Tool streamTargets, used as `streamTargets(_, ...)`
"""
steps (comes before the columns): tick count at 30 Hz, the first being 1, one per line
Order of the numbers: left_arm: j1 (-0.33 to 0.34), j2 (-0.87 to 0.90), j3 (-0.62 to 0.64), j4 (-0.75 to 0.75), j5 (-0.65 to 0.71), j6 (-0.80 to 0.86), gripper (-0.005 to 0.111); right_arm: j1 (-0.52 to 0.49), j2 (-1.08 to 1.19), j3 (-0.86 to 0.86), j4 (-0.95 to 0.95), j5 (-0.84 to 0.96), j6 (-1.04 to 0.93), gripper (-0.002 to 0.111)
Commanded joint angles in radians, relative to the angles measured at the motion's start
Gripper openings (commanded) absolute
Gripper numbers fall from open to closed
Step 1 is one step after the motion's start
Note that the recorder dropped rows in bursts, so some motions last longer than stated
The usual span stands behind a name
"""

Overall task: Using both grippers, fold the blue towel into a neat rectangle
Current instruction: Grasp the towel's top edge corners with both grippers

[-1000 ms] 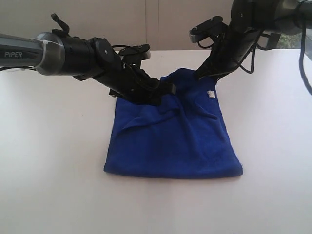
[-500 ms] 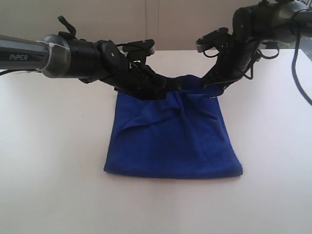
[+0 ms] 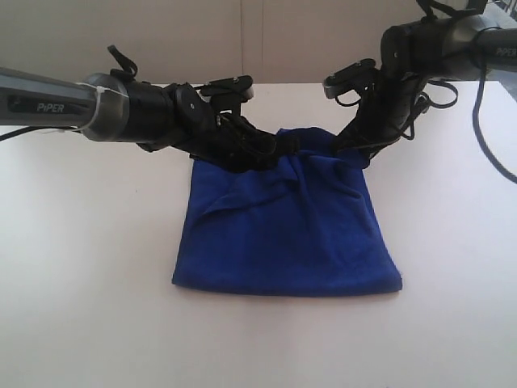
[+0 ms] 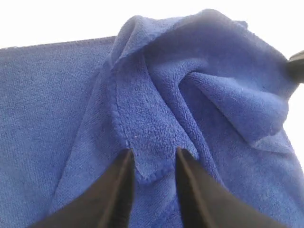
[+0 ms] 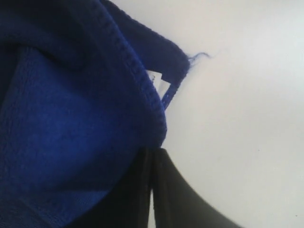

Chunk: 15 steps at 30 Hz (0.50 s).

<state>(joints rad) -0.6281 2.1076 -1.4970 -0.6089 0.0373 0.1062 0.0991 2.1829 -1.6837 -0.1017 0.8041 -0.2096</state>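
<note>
L pincer (image 4: 153,152): jaws spread, a hemmed corner of the blue towel (image 4: 156,114) lies loose between them, not pinched. Just beyond its tips the cloth is bunched into a raised twist. R pincer (image 5: 151,153): jaws pressed together, pinching the towel hem at the tips, white tag (image 5: 156,78) just beside. Ext. view: L pincer (image 3: 283,147) and R pincer (image 3: 353,149) sit near each other at the same end of the towel (image 3: 287,234), bunch between them. Rest of towel lies flat on white table (image 3: 81,283), running away from both pincers to a straight edge. Long axis judged approx. along that run, not certain. L is nearer the loose corner and R has the other. Judgement: next move turns on L re-gripping that corner. Change vs earlier: L has let go, the cloth hump has sunk lower, and R has come down closer to the table.
</note>
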Motion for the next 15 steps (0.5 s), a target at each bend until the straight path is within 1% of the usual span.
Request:
streamTargets(1,-0.004,0.014,-0.010,-0.019,-0.009,-0.056,0.043,-0.010,0.003,-0.002,-0.004,0.002,0.006,0.000)
streamTargets(4,-0.004,0.048,-0.053,-0.019,0.038,-0.070,0.043,-0.010,0.005,-0.002,-0.002,0.002,0.006,0.000)
streamTargets(15,0.000,0.094,-0.064,-0.019,0.037,-0.100,0.043,-0.010,0.005,-0.002,0.000,-0.002,0.006,0.000)
